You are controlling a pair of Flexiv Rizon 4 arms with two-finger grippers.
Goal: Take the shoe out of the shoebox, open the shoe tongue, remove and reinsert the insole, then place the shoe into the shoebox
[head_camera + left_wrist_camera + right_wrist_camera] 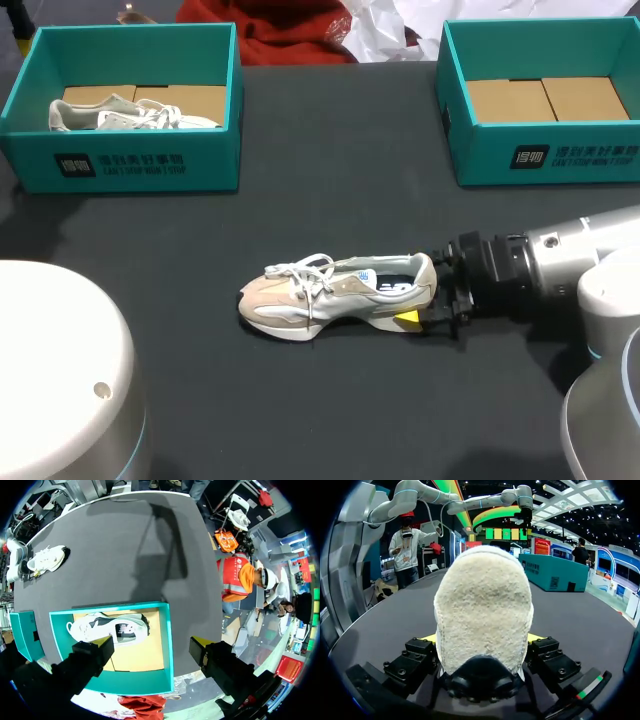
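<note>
A beige and white shoe [335,290] stands on its sole in the middle of the black table, toe pointing left. My right gripper [425,292] comes in from the right and is shut on its heel. In the right wrist view the fuzzy heel [482,610] fills the gap, with a finger pressed on each side. My left gripper [150,650] hangs open high over the left teal shoebox [167,630], which holds a second white shoe [107,628]. From there the table shoe [47,559] shows far off.
The left shoebox [120,170] with the other shoe [130,115] stands at the back left. A second teal shoebox [545,160] with only cardboard inside stands at the back right. My left arm's white housing [60,380] fills the near left corner.
</note>
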